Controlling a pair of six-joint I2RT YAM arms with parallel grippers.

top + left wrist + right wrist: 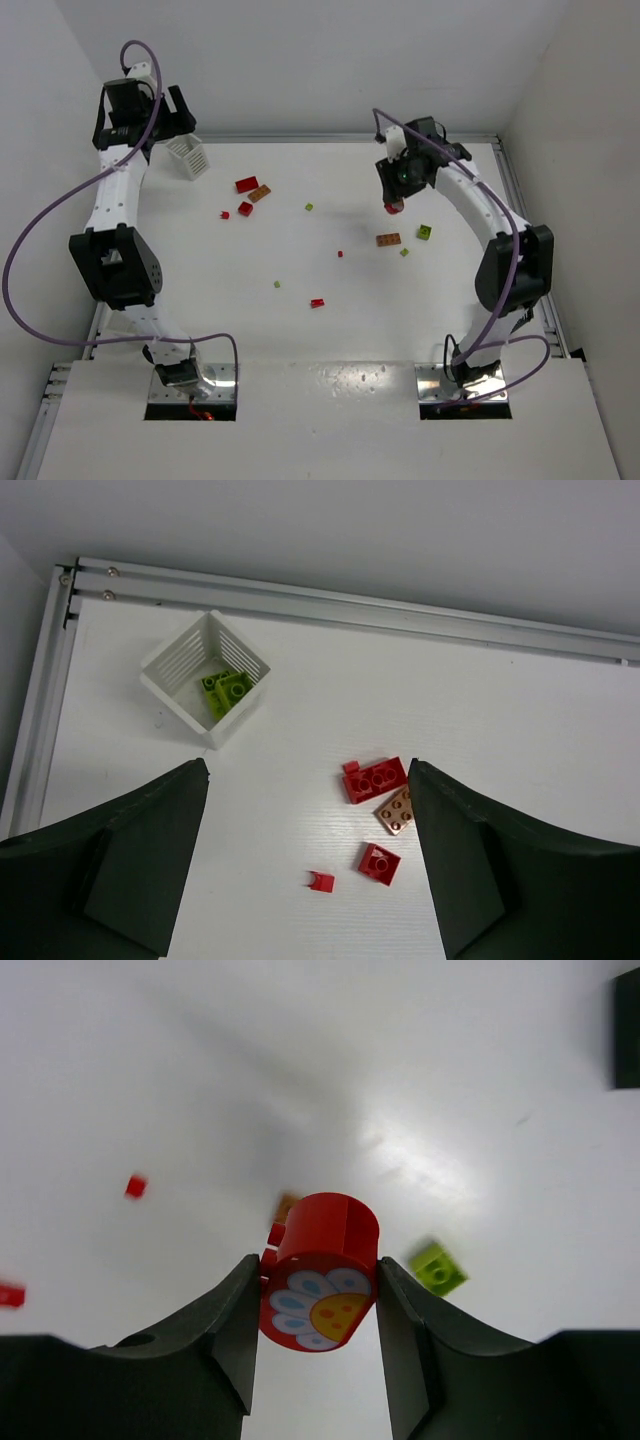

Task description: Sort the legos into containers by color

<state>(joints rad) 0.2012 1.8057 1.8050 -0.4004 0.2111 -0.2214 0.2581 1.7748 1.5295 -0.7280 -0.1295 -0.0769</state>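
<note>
The white table point(300, 335) carries a white slatted basket point(188, 156) at its far-left corner and scattered legos point(317, 302) — red bricks point(246, 184), orange-brown plates point(389, 239), yellow-green bits point(425, 232).

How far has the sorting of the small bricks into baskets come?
Done: some yellow-green plastic bricks lie in the white slatted basket. In hand: the right gripper is shut on a red round plastic brick with a flower print; the left gripper is open and empty. Left: many red, orange-brown and green bricks lie loose on the white table.
</note>
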